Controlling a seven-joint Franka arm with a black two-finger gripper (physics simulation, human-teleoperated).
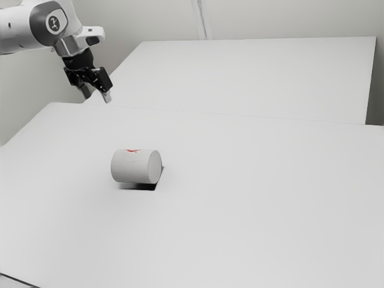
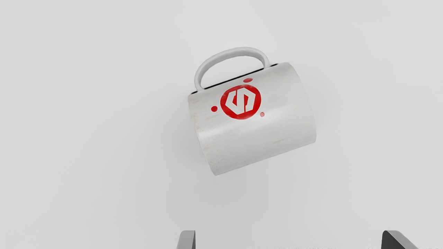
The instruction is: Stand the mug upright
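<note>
The black gripper (image 1: pixel 98 96) hangs at the exterior view's upper left, raised above the table and well apart from the mug. A white mug (image 1: pixel 135 167) lies on its side, its flat round end facing the exterior view's right. In the wrist view the mug (image 2: pixel 256 121) shows a red round logo and a curved handle (image 2: pixel 232 54) on the side away from the fingers. The gripper (image 2: pixel 289 240) is open, its fingertips wide apart with nothing between them.
The mug rests on a broad white table (image 1: pixel 240 222). Behind it in the exterior view stands another large white surface (image 1: pixel 252 78), against pale walls. A thin dark line crosses the exterior view's lower left corner.
</note>
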